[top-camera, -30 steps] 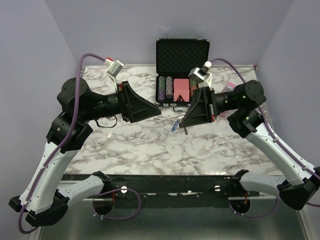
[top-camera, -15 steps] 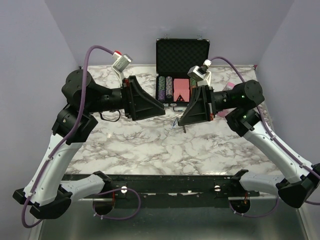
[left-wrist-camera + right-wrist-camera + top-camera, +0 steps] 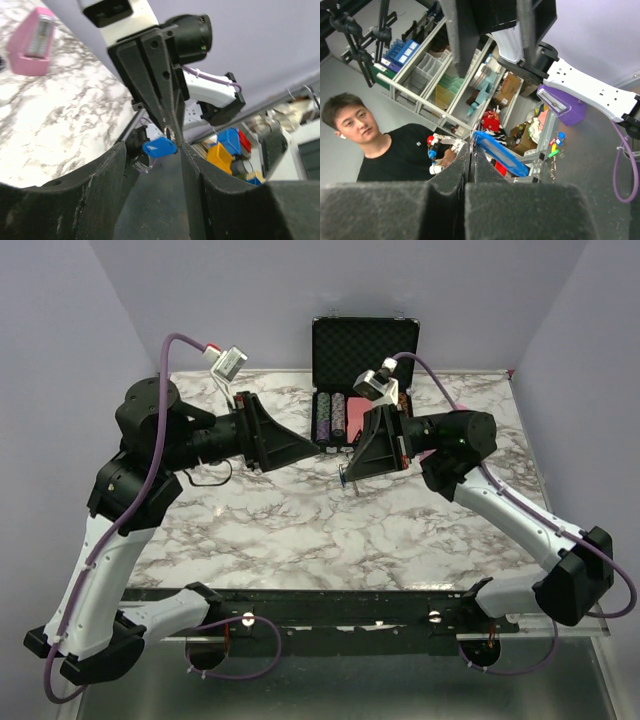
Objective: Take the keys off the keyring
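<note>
The key (image 3: 346,481), a tiny piece with a blue head, hangs just under my right gripper (image 3: 347,472), lifted above the table's middle. In the right wrist view the right gripper (image 3: 471,149) is shut, with the thin silvery keyring pinched at its tips and the blue key (image 3: 500,153) lying against the right finger. In the left wrist view the key (image 3: 159,148) and the keyring (image 3: 169,133) hang from the right gripper's tips, straight ahead of my left gripper (image 3: 152,150). My left gripper (image 3: 322,448) is open and empty, its tips close to the key and apart from it.
An open black chip case (image 3: 362,350) stands at the table's back middle, with chip stacks (image 3: 330,416) inside. A pink wedge-shaped object (image 3: 32,42) lies on the marble top. A black cable (image 3: 205,476) loops under the left arm.
My right gripper has swung left, carrying the key and ring with it. My left gripper has shifted slightly and stays open close by.
</note>
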Robot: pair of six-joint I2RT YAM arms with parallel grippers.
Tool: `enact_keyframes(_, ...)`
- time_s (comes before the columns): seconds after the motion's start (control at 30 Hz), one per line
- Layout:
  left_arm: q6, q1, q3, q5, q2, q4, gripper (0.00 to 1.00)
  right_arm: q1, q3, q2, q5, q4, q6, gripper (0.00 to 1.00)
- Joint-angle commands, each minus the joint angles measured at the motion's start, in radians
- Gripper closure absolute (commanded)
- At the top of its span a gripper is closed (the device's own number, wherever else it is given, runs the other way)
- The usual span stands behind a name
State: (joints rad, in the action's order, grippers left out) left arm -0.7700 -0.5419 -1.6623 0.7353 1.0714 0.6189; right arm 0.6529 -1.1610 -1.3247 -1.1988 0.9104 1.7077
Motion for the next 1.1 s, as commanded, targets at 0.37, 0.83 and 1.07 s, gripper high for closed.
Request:
enact_keyframes(0.37,0.043,0.065,-0.034,0.031,-0.015,-0.011,0.45,0.005,-0.065,-0.169,0.033,0.613,0.452,0.99)
enact_keyframes(0.83,-0.020,0.065,0.032,0.164,0.012,-0.143,0.50,0.036,-0.066,-0.145,0.031,0.499,0.371,0.99)
enact_keyframes(1.07,-0.015,0.062,0.049,0.159,-0.005,-0.134,0.49,0.048,-0.088,-0.156,0.027,0.478,0.352,0.99)
